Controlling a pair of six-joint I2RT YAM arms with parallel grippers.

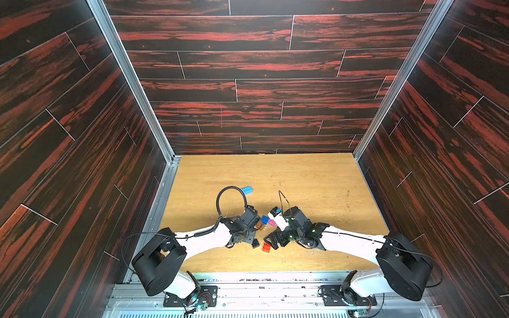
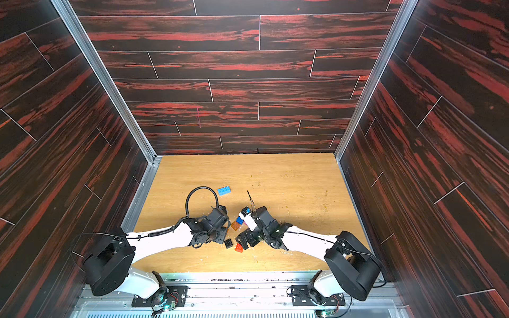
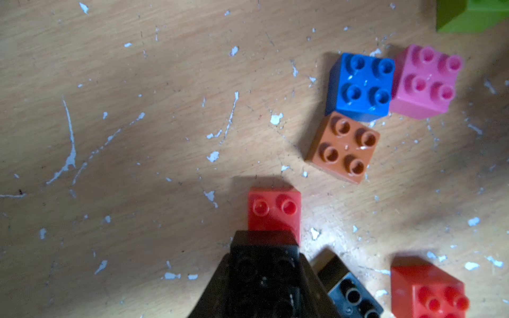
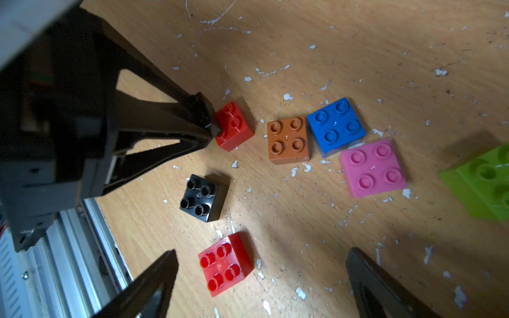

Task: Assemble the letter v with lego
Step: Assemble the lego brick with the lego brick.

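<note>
Seven small square bricks lie mid-tabletop (image 4: 385,55), btwn the arms. Left end effector (image 4: 212,129): tips closed on a black brick, touching the side of a red brick (image 4: 234,125) that faces it. That brick lies straight ahead of the tips. Orange brick (image 4: 287,140) sits just beyond across a small gap, w/ blue brick (image 4: 336,124) touching it. Right end effector (image 4: 260,258): spread wide around a 2nd red brick (image 4: 225,264), no contact. Left arm's nearer, so prob. a push along its own axis closes the gap.
</note>
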